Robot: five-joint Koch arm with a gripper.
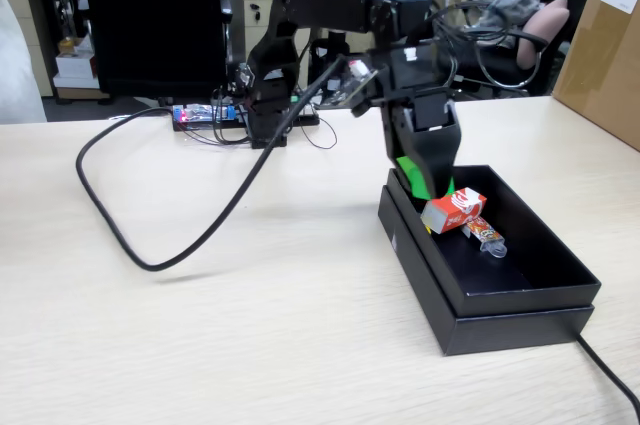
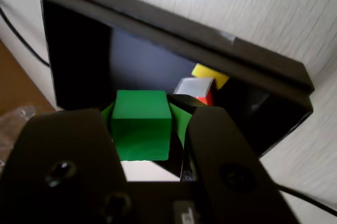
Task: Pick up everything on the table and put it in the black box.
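My gripper (image 2: 141, 124) is shut on the green cube (image 2: 141, 129), which sits between its two green-padded fingers. In the fixed view the gripper (image 1: 424, 183) hangs over the far-left end of the black box (image 1: 520, 297), with a bit of the green cube (image 1: 410, 173) showing beside the black jaws. The red carton (image 1: 455, 210) with white swirls lies inside the box. The wrist view looks down into the black box (image 2: 184, 29), where the carton's end (image 2: 199, 90) and the yellow cube (image 2: 210, 75) lie against a wall.
A small colourful wrapped packet (image 1: 485, 235) lies in the box by the carton. A thick black cable (image 1: 150, 245) loops over the beige table (image 1: 250, 345) at left. A circuit board (image 1: 200, 115) sits by the arm's base. A brown cardboard carton (image 1: 605, 45) stands far right.
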